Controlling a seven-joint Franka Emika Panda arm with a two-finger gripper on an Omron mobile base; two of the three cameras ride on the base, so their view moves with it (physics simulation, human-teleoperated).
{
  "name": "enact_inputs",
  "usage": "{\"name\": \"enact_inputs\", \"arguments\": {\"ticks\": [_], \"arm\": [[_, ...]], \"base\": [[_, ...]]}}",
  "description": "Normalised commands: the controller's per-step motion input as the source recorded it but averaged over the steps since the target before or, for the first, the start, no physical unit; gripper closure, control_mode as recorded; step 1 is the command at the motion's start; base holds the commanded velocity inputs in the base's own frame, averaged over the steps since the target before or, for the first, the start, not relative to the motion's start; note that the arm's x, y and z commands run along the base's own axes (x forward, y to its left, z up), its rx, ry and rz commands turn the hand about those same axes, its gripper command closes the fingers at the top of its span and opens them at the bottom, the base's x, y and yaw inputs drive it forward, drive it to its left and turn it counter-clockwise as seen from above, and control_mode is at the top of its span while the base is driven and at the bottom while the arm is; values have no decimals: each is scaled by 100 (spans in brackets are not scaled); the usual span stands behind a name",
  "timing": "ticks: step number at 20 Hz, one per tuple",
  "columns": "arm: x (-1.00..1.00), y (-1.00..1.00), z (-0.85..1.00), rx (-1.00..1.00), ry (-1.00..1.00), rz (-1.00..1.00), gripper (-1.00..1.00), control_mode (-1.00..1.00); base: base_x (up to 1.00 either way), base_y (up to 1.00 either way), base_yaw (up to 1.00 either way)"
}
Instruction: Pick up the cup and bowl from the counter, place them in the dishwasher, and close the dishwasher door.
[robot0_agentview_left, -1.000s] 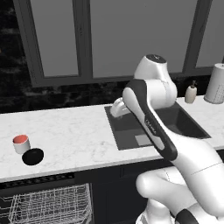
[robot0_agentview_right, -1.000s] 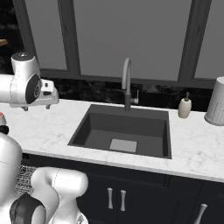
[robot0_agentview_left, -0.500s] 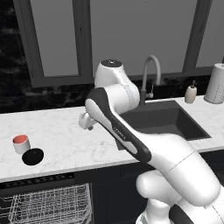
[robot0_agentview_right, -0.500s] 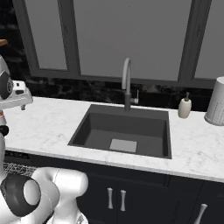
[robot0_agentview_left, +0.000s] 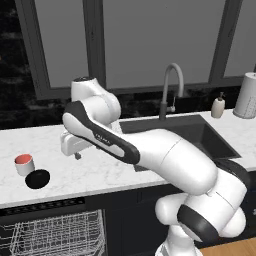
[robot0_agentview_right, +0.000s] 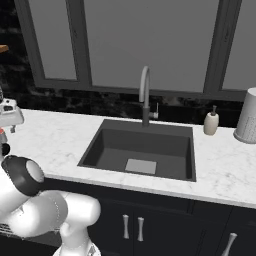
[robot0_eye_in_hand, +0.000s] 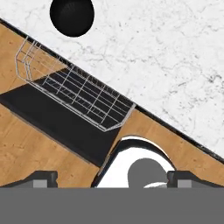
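Left base view: cup (robot0_agentview_left: 23, 164) and bowl (robot0_agentview_left: 37, 178) touching on the counter (robot0_agentview_left: 90, 172), well left of the sink (robot0_agentview_left: 192, 135); gripper (robot0_agentview_left: 76, 155) above the counter between them and the sink. Hand view: fingertips (robot0_eye_in_hand: 41, 178) spread wide, nothing held; the bowl, plus the dishwasher (robot0_eye_in_hand: 78, 98) rack pulled out over the wood floor (robot0_eye_in_hand: 30, 148). Right base view: soap bottle (robot0_agentview_right: 211, 123) right of the sink.

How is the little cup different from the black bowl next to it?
The cup is white outside and red inside, while the bowl is glossy black all over. The cup stands taller with straight sides; the bowl is lower, rounder and a bit wider. The cup sits farther back on the counter, the bowl nearer its front edge. Both are small, have no handle, and stand upright close together above the open dishwasher.
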Motion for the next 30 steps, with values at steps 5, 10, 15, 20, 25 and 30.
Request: {"name": "enact_inputs", "arguments": {"ticks": [5,10,15,20,25,30], "arm": [[35,9,-74,0,-1,-5,-100,-100],[31,14,-62,0,-3,-7,-100,-100],[23,36,-33,1,-2,-8,-100,-100],[23,46,-25,0,-2,-7,-100,-100],[34,57,-17,0,-1,-6,-100,-100],[43,70,-11,0,-1,-6,-100,-100]], "base": [[0,0,0],[0,0,0],[0,0,0],[0,0,0],[0,0,0],[0,0,0]]}}
